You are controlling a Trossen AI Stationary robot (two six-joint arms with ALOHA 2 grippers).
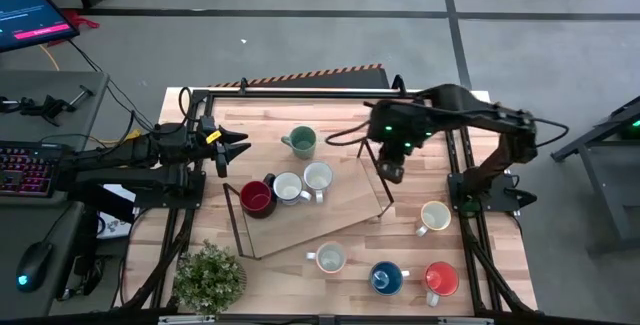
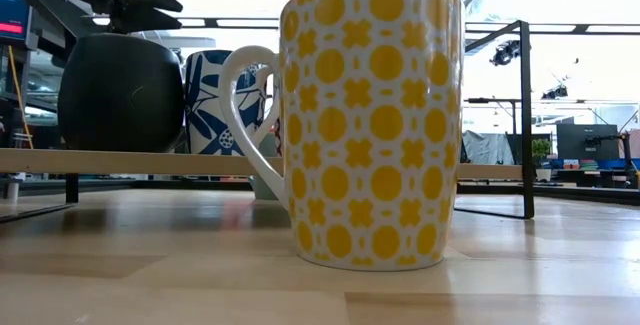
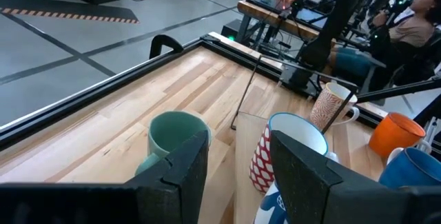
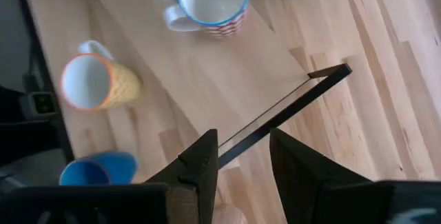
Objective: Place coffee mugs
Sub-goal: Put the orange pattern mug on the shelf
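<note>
Three mugs stand on a raised wooden shelf (image 1: 345, 210): dark red (image 1: 256, 197), white (image 1: 288, 187) and white (image 1: 318, 176). The teal-green mug (image 1: 300, 142) stands on the table beyond it. Cream (image 1: 433, 216), grey (image 1: 330, 258), blue (image 1: 386, 278) and orange (image 1: 440, 279) mugs stand on the table nearer the front. My left gripper (image 1: 240, 150) hangs open, left of the teal-green mug (image 3: 179, 138). My right gripper (image 1: 390, 173) is open above the shelf's right corner (image 4: 331, 76), holding nothing. In the low view a yellow-patterned mug (image 2: 370, 120) fills the foreground.
The shelf has a black metal frame (image 1: 235, 220) with thin upright legs. A potted green plant (image 1: 210, 277) stands at the table's near left corner. Bare wood lies along the far edge and between the shelf and the front row of mugs.
</note>
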